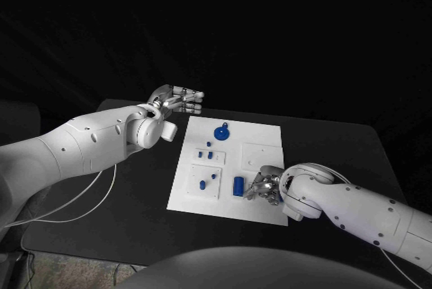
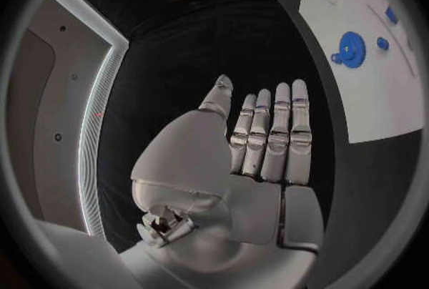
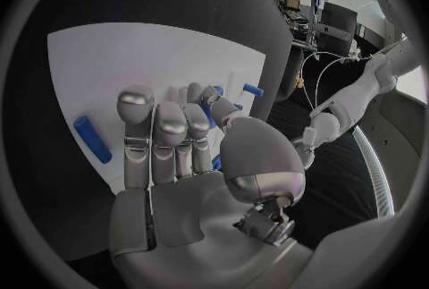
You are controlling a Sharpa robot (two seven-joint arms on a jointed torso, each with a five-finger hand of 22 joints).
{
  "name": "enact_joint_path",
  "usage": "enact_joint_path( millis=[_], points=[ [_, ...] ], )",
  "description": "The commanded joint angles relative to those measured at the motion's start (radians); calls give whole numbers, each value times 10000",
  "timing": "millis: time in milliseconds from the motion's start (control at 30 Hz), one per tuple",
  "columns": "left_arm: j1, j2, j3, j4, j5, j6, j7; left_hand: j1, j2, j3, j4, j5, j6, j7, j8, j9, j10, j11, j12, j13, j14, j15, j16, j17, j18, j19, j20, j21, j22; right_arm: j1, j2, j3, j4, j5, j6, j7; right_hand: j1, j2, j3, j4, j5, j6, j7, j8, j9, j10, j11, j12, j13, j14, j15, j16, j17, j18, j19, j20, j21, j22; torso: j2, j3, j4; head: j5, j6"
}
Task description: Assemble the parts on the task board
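Observation:
The white task board (image 1: 266, 136) lies in the middle of the black table. On it I see a round blue part with a tab (image 1: 221, 133), small blue parts (image 1: 207, 155) in raised white blocks, and a long blue part (image 1: 238, 186). My right hand (image 1: 264, 184) rests over the board's near right area, beside the long blue part (image 3: 92, 139). Its fingers (image 3: 154, 133) curl toward the thumb, holding no part. My left hand (image 1: 177, 100) hovers off the board's far left corner, fingers straight, holding nothing (image 2: 259, 153).
A white cable (image 1: 90, 195) runs across the table's left side under my left arm. The left wrist view shows the round blue part (image 2: 350, 49) on the board (image 2: 375, 103), well away from that hand. Bare black table surrounds the board.

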Motion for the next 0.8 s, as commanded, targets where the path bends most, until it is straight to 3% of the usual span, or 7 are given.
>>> enact_joint_path(
  millis=[33,200,367,433,533,633,800],
  points=[
    [6,7,6,21,28,154,43,-82,-36,20,57,-33,-53,-8,-24,5,-46,6,-59,-6,-65,12,-24,2,167,-25,40,-45,-13,-25,-89,-1,110,41,-145,161,-48,-119,-152,71,89,-8,-39,-50,-30,53,-3,11,-20,4,15,24,-34,-157,510,-15,1,0,5,12,-1,-1,2],
    [6,-22,5,29,23,147,48,-74,-43,20,49,-36,-54,-12,-24,5,-48,5,-59,-6,-68,13,-23,3,168,-28,41,-51,-12,-44,-568,132,479,271,-187,549,-9,-162,-611,313,202,-328,102,-59,-397,185,74,637,302,-3,54,-9,-102,-107,517,17,6,-30,1,18,-13,-16,2],
    [6,-78,2,34,18,95,89,-62,-71,12,30,-48,-45,-15,-23,6,-38,3,-58,-6,-68,14,-22,4,164,-36,42,-55,-12,-46,-1276,678,881,480,-26,743,145,-214,-1080,446,175,-551,224,-54,-827,192,145,901,491,0,106,16,-130,-50,515,74,52,-40,-19,9,-63,-104,2],
    [6,-102,1,71,13,40,129,-58,-78,10,22,-45,-47,-20,-24,6,-43,-3,-58,-6,-64,13,-21,5,164,-34,40,-54,-11,-44,-1572,925,957,635,150,660,154,-226,-1166,518,-218,-588,252,-64,-911,190,162,902,498,1,115,39,-124,-46,518,82,79,-37,-25,9,-87,-151,10],
    [5,-156,1,215,-27,-20,193,-45,-88,12,0,-44,-45,-19,-24,6,-46,-2,-60,-6,-59,10,-21,5,165,-28,38,-51,-9,-42,-1960,1158,973,647,356,510,185,-245,-1358,608,-336,-708,307,-48,-1030,171,182,819,472,-20,112,22,-126,-42,510,67,43,-54,-28,-5,-94,-308,69],
    [4,-202,-1,343,-70,-46,225,-36,-108,7,-29,-97,-46,-11,-23,7,-45,3,-58,-6,-53,10,-21,5,163,-27,37,-49,-8,-42,-2207,1261,874,387,418,412,339,-250,-1534,640,-332,-700,314,-48,-1141,183,181,793,479,-11,110,45,-89,-46,515,59,58,-55,-39,-21,-113,-414,93],
    [-6,-262,-3,454,-105,-99,241,-4,-136,2,-89,-181,-46,-7,-23,7,-45,3,-58,-6,-49,8,-22,5,163,-22,33,-45,-6,-72,-2443,1347,750,-416,507,229,498,-375,-1539,708,-331,-641,298,-47,-1224,207,167,741,473,-16,91,17,-87,-36,522,43,41,-78,-59,6,-173,-493,57]
  ],
)
